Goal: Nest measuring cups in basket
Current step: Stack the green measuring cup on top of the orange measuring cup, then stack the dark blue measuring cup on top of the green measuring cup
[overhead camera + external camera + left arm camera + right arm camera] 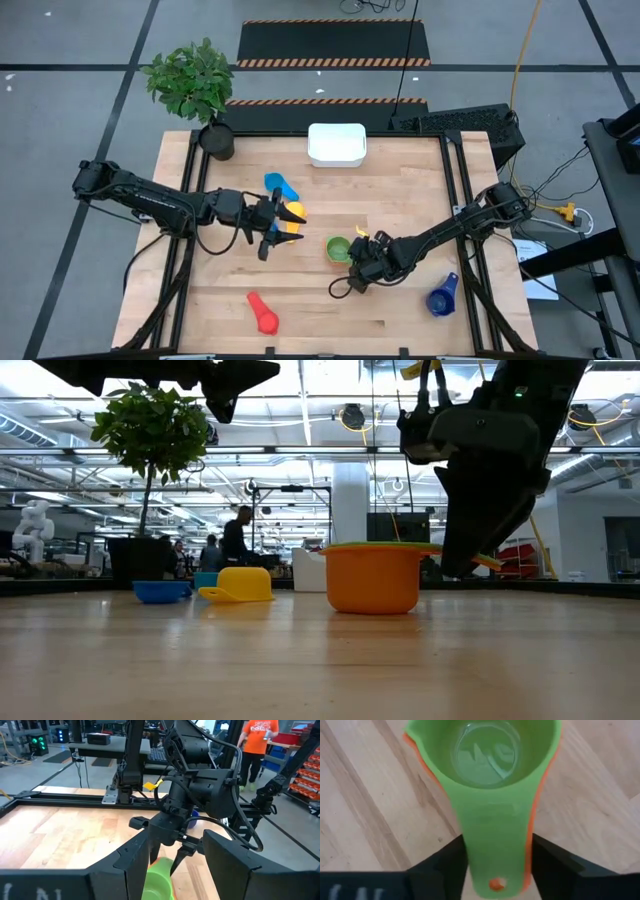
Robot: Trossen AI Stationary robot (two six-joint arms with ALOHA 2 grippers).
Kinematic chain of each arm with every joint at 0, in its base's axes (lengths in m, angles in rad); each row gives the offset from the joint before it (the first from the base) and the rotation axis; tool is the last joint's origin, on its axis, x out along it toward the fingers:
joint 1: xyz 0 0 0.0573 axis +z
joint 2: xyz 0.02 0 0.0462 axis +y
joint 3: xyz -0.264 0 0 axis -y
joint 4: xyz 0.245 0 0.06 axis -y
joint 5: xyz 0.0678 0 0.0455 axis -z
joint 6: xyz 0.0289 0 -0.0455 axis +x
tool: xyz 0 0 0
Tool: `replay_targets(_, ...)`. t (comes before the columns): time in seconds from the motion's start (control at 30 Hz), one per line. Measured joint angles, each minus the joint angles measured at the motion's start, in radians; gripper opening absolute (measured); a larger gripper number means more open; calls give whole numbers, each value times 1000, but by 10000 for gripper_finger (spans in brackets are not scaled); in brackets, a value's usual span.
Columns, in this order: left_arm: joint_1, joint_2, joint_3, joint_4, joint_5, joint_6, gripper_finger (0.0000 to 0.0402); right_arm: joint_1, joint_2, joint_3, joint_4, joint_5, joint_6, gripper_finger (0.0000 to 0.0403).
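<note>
The green cup (492, 795) is now set in the orange cup (372, 575). Right gripper (497, 865) low over the table, fingers flanking the stacked handles; firmly clamped or not, cannot tell. Next: back the right gripper off to the right, leaving the nested cups on the table. Left gripper (272, 222) hovering near yellow cup (293, 212), jaws apart.

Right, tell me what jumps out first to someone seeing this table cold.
The green cup nested in the orange cup at mid-table, with the right claw straddling their stacked handles. Next, the left claw beside the yellow and blue cups, and the white basket at the table's far edge. A red cup and dark blue cup lie apart near the front.
</note>
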Motion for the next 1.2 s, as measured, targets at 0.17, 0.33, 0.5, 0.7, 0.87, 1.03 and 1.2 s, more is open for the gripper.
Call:
replay_targets(0.17, 0, 0, 0, 0, 0, 3, 186, 0, -8, 0, 5, -1, -18, 135)
replay_targets(0.33, 0, 0, 0, 0, 0, 7, 186, -8, -8, 0, 4, -13, -25, 132)
replay_targets(0.5, 0, 0, 0, 5, 0, 7, 186, -12, -8, 0, 4, -27, -26, 161)
replay_targets(0.7, 0, 0, 0, 8, 0, 6, 186, -14, -8, 0, 1, -42, -31, 204)
replay_targets(0.87, 0, 0, 0, 8, 0, 6, 186, -19, -36, 0, -29, -93, -50, 246)
replay_targets(1.03, 0, 0, 0, 9, 9, 6, 186, -19, -117, 0, -92, -144, -101, 273)
replay_targets(1.2, 0, 0, 0, 26, 25, 3, 186, -18, -200, 0, -116, -181, -201, 276)
